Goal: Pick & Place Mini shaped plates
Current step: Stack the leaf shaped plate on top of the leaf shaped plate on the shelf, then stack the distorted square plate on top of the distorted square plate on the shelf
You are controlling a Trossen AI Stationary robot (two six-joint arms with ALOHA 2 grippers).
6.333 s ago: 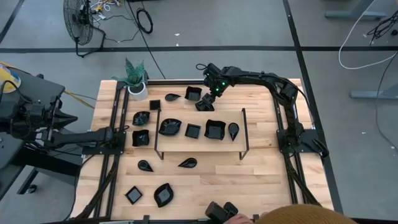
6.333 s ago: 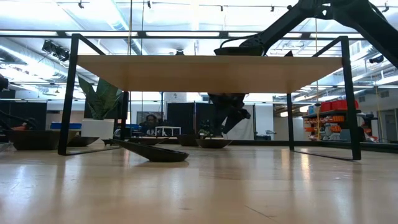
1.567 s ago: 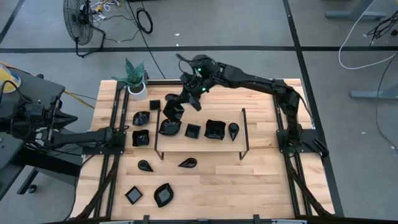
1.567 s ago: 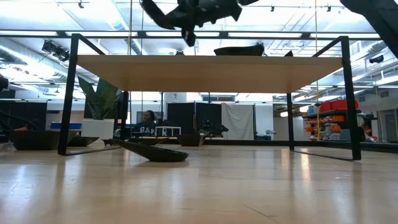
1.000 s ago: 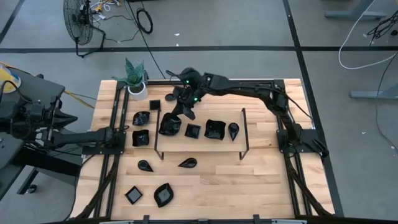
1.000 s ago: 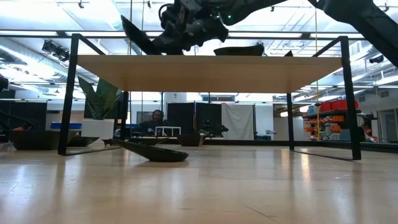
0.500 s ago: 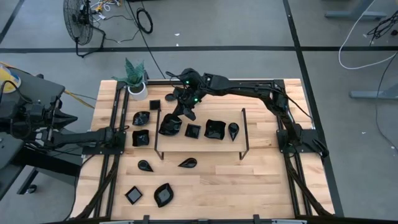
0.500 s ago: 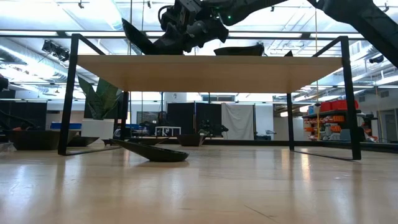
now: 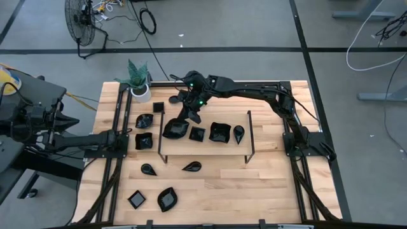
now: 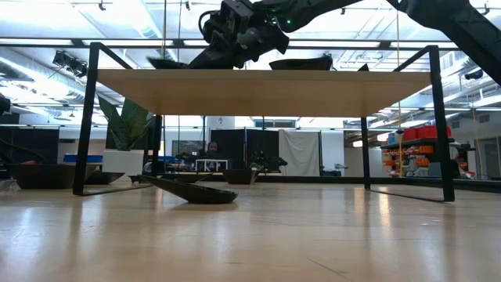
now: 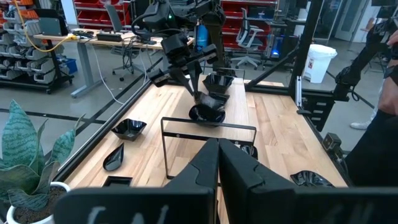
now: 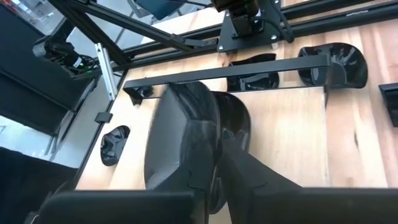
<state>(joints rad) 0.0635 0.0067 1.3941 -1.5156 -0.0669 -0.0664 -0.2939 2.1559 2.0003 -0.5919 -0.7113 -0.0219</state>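
Right gripper at the raised shelf, releasing a leaf-shaped mini plate.

My right gripper (image 9: 189,116) sits over the far-left part of the wooden shelf (image 9: 210,147), its fingers only narrowly parted at the rim of the wavy leaf plate (image 9: 175,129). I cannot tell whether they grip it or have just let go. The plate rests on the shelf, just left of a small square plate (image 9: 197,133); a larger square plate (image 9: 219,131) and a teardrop plate (image 9: 238,133) follow to the right. More mini shaped plates lie on the table (image 9: 267,184) around the shelf. I judge these plates rigid, light, glossy and slippery, likely brittle; take them across the raised rim, not the curved bowl. My left gripper (image 11: 218,163) waits closed at the table's left edge.
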